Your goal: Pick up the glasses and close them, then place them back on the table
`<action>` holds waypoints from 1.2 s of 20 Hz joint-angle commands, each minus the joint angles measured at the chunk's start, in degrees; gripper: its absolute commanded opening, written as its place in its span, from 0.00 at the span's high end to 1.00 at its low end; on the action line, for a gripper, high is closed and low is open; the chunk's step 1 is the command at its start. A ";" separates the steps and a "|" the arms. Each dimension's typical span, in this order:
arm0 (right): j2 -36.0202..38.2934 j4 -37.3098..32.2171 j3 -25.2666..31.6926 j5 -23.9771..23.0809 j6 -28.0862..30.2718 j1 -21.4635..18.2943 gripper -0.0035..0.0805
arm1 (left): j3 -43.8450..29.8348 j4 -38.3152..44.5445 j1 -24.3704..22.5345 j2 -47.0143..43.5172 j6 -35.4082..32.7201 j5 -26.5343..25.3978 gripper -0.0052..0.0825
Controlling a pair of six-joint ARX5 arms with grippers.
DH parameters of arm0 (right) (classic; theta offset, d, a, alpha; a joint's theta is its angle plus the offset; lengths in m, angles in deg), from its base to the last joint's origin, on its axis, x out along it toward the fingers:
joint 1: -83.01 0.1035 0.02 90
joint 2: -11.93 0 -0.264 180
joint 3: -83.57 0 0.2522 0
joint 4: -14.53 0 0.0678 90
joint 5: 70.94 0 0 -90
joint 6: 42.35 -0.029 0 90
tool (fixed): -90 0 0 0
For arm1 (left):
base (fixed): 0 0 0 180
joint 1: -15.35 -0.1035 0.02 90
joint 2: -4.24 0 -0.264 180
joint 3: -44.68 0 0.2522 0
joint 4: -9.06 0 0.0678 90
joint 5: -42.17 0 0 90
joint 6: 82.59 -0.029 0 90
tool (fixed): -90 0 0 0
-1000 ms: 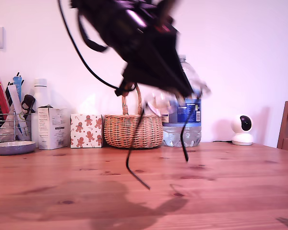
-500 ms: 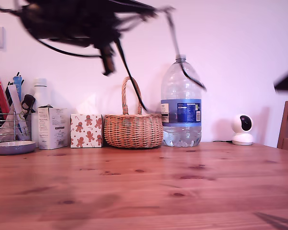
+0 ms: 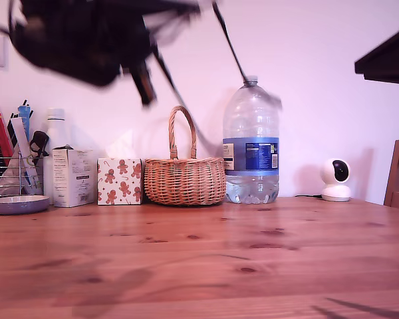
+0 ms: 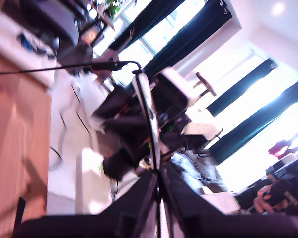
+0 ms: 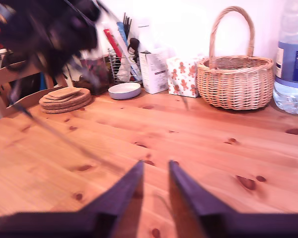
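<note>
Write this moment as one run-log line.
my first gripper: shut on the glasses, aloft | my second gripper: open, empty, over the table

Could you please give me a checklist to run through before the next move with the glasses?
1. Grip: my first claw is shut on the thin black wire-frame glasses: ok.
2. Glasses folded: their slim arms look splayed apart in the exterior view: not ok.
3. Glasses steady: smeared by motion in the exterior view: not ok.
4. My second claw open and empty: ok.
5. Bare spot on the reddish-brown pine table under my second claw: ok.
6. Lenses intact: cannot tell.
</note>
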 commanded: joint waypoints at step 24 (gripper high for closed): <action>-41.75 7.13 -20.61 -4.48 20.98 4.68 0.50 | -2.21 -1.66 7.98 3.28 -0.76 2.82 0.97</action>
